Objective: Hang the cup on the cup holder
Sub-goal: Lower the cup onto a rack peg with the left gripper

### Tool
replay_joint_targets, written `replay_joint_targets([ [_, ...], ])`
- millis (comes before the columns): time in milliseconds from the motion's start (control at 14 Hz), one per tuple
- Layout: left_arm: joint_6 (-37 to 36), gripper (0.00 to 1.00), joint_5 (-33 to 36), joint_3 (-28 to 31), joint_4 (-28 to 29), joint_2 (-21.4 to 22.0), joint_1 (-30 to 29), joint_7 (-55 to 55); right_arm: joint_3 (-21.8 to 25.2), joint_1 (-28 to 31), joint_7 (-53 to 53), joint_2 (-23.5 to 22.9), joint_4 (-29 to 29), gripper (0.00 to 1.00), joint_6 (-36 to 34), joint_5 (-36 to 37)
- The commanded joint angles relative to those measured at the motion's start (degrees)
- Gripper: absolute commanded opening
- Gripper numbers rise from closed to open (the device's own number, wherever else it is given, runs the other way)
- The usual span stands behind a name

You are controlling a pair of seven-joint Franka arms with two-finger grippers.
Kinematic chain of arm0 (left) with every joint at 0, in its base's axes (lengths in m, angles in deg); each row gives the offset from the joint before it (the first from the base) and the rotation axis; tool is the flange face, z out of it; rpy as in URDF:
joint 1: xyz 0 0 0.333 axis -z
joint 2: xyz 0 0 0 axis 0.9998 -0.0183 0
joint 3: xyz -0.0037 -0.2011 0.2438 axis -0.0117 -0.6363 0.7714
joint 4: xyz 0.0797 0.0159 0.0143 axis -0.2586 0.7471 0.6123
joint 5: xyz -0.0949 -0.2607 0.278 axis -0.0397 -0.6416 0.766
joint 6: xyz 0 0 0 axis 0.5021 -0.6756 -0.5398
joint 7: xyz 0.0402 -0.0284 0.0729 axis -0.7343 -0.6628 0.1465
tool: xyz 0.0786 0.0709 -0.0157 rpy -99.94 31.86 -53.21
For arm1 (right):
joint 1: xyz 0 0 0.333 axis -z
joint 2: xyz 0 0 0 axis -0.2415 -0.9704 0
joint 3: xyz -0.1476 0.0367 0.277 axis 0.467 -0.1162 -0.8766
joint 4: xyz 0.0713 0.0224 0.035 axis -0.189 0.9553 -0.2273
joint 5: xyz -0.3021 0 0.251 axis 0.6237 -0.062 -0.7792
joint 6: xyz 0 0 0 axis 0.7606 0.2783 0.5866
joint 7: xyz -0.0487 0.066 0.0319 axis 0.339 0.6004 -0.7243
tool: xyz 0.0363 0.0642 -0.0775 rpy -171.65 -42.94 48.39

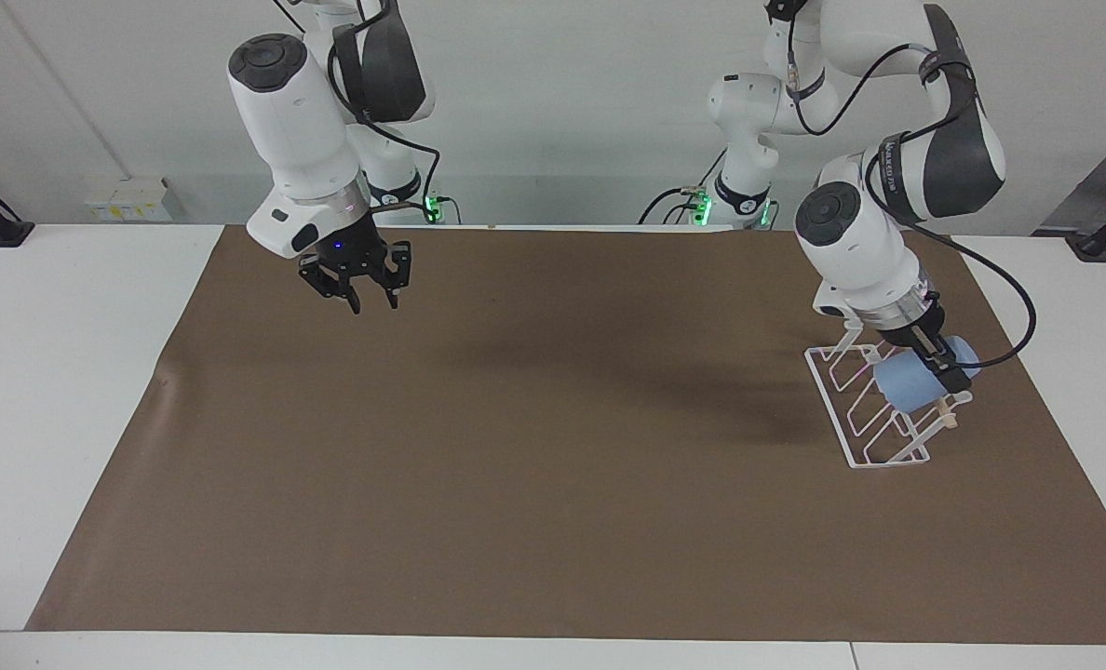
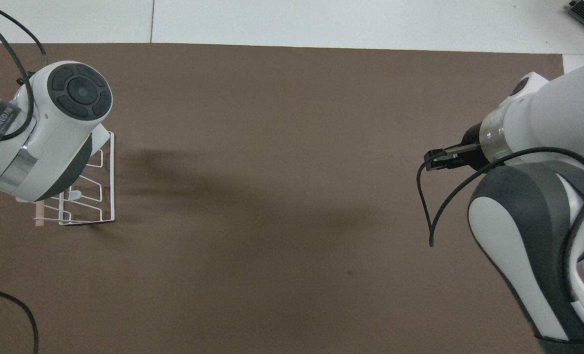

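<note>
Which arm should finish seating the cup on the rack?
The left arm. Its left gripper is shut on the light blue cup, tilted right over the white wire cup holder. The right gripper hangs empty over bare mat at the right arm's end, away from both.

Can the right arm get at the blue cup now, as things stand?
Probably not easily: the left tool holds the cup over the cup holder, while the right tool hangs over the mat's other end.
</note>
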Motion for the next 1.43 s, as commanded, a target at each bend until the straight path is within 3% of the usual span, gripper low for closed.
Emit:
replay_joint_targets([
  [0, 0.39, 0.0, 1.64, -0.15, 2.11, 0.81, -0.1, 2.65, -0.57, 0.73, -0.42, 1.73, 2.27, 0.55, 1.25, 1.26],
  [143, 0.82, 0.0, 1.64, -0.15, 2.99, 0.98, -0.18, 2.92, -0.57, 0.73, 0.28, 1.73, 2.19, 0.61, 1.25, 1.26],
  [500, 1.53, 0.0, 1.64, -0.15, 3.52, 1.07, -0.18, 2.83, -0.57, 0.73, 0.37, 1.81, 2.27, 0.63, 1.25, 0.91],
  [571, 1.53, 0.2, 1.64, -0.15, 3.52, 1.07, -0.18, 2.83, -0.57, 0.73, 0.37, 1.81, 2.27, 0.65, 1.25, 0.91],
  [643, 1.53, 0.49, 1.64, -0.15, 3.52, 1.07, -0.18, 2.83, -0.48, 0.73, 0.37, 1.81, 2.27, 0.67, 1.25, 0.82],
  [714, 1.53, 0.99, 1.64, -0.15, 3.52, 1.16, -0.27, 2.57, -0.48, 0.73, 0.37, 1.81, 2.27, 0.68, 1.25, 0.73],
  [929, 1.0, 1.0, 1.47, -0.15, 3.35, 1.16, -0.36, 2.83, -0.48, 1.08, 0.37, 1.81, 2.45, 0.69, 1.25, 0.73],
  [1357, -1.37, 1.0, -0.81, -0.15, 2.73, 3.79, -1.41, 4.93, -0.48, 2.05, 6.33, 1.81, 2.45, 0.9, 1.78, 0.47],
])
